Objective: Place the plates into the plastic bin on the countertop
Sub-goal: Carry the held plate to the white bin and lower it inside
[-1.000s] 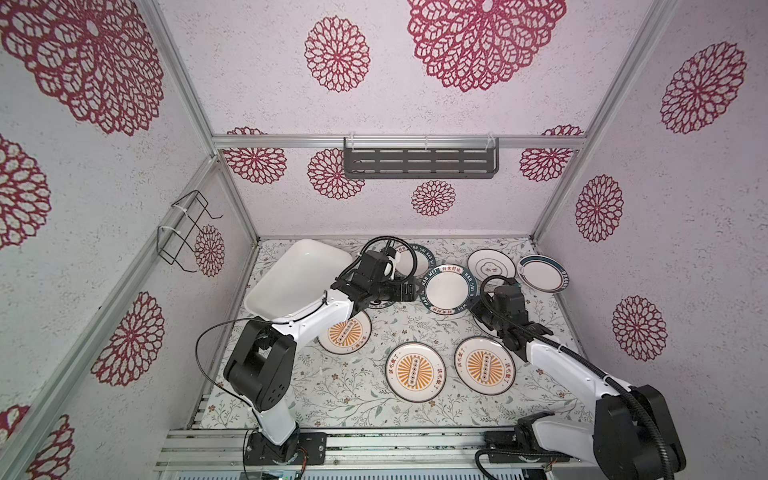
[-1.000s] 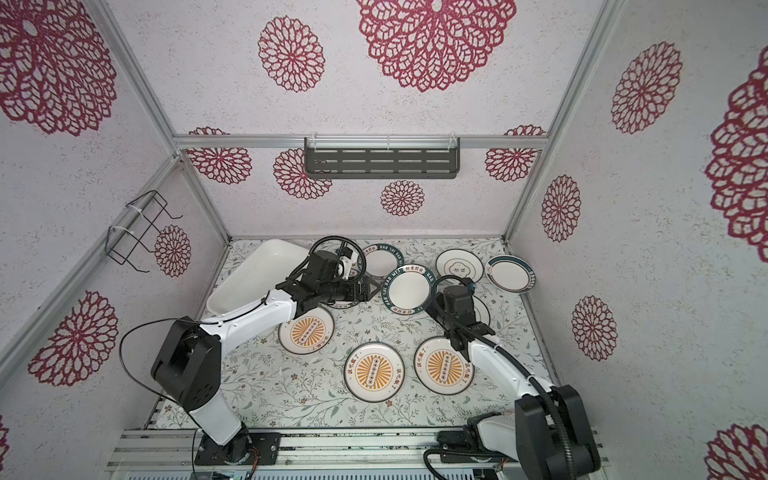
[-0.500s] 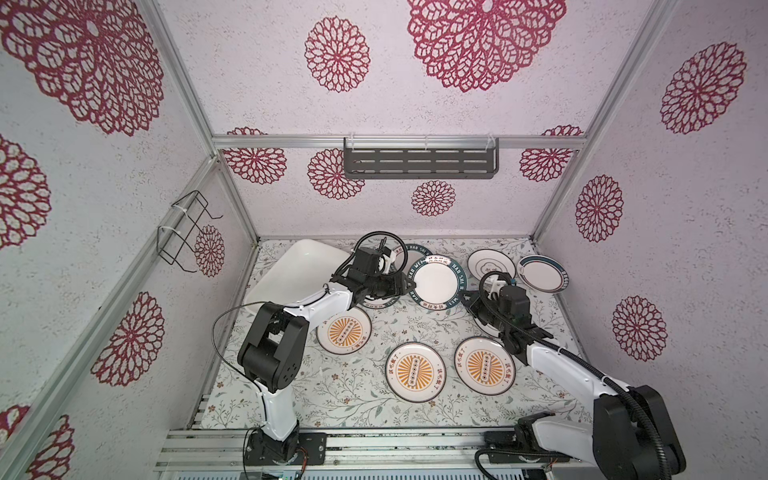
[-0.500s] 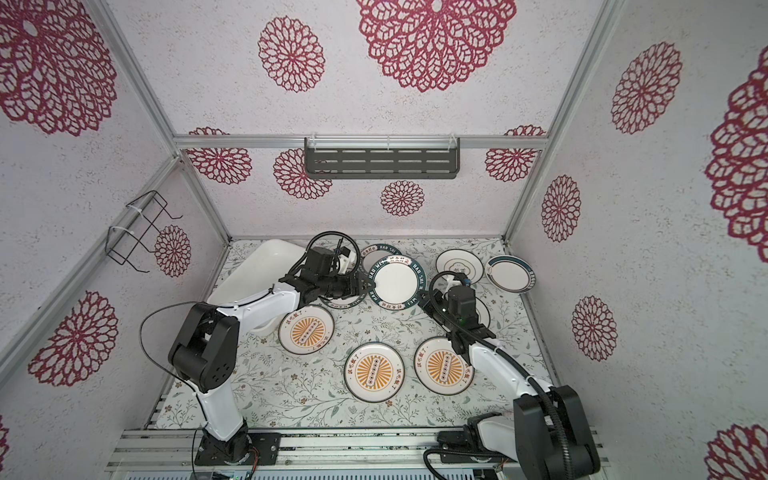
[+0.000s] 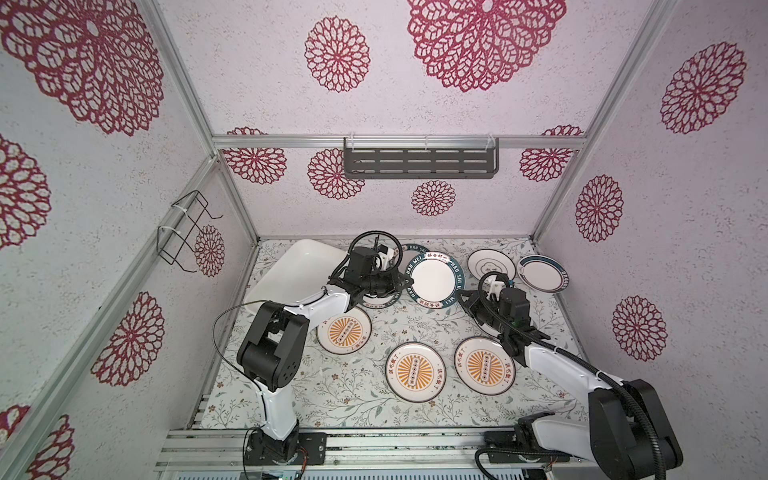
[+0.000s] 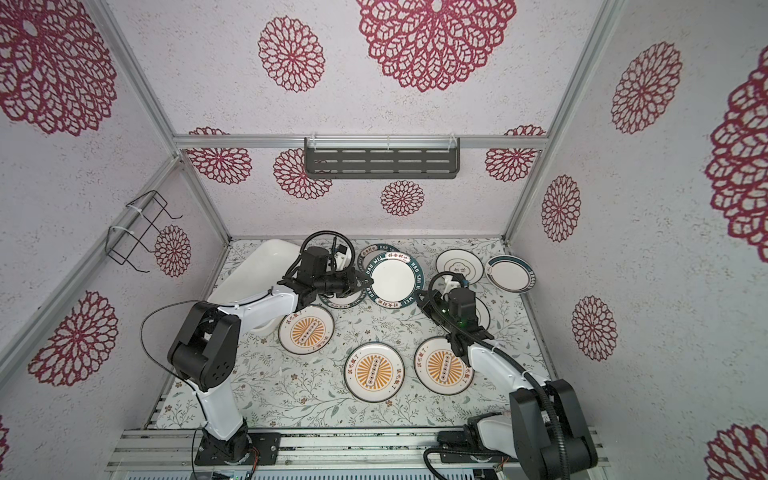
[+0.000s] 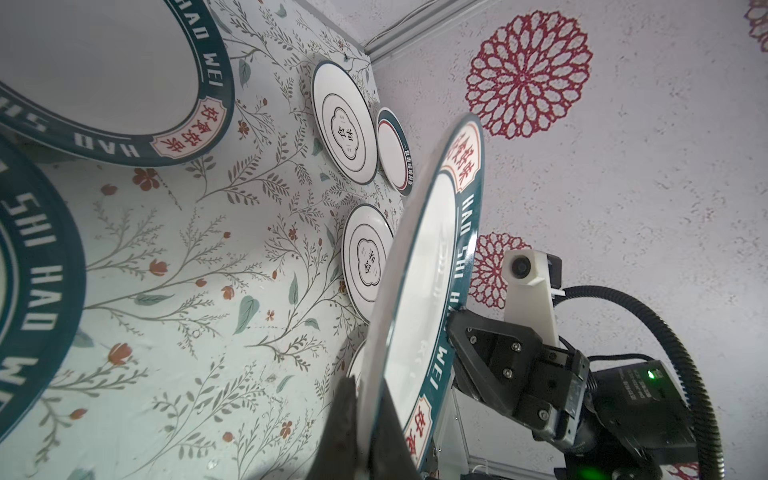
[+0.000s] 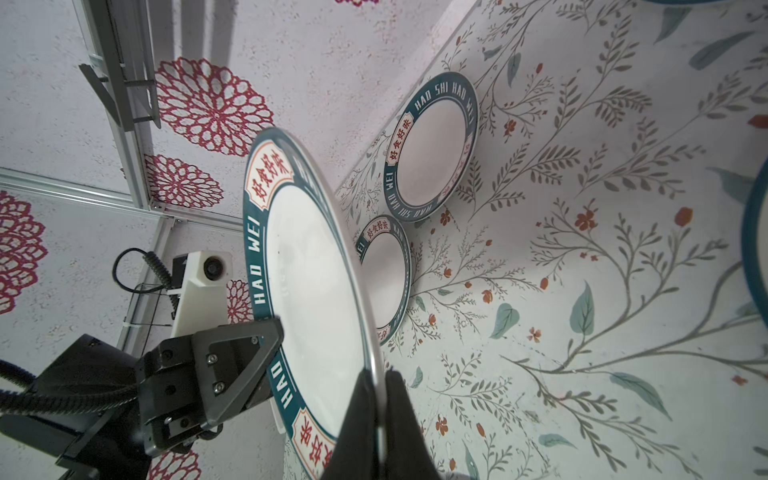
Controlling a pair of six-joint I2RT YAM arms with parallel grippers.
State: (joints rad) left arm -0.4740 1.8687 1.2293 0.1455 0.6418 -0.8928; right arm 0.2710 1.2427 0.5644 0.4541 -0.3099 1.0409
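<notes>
While left jaws clamp 1 teal plate [image 5: 434, 280] | right jaws: grip unclear | 3 sunburst plates [image 5: 415, 372] | 1 bin [image 5: 297, 270]

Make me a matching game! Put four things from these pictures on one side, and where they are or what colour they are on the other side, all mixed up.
Things:
1. teal-rimmed plate between the arms
2. plastic bin
3. sunburst plates
4. wall shelf

Clues:
A. dark grey, hanging on the back wall
B. orange middles, lying flat near the front
C. plain white, at the back left of the countertop
D. lifted up, rim pinched by the left gripper

Pairs: 1-D, 2-C, 3-B, 4-A.
</notes>
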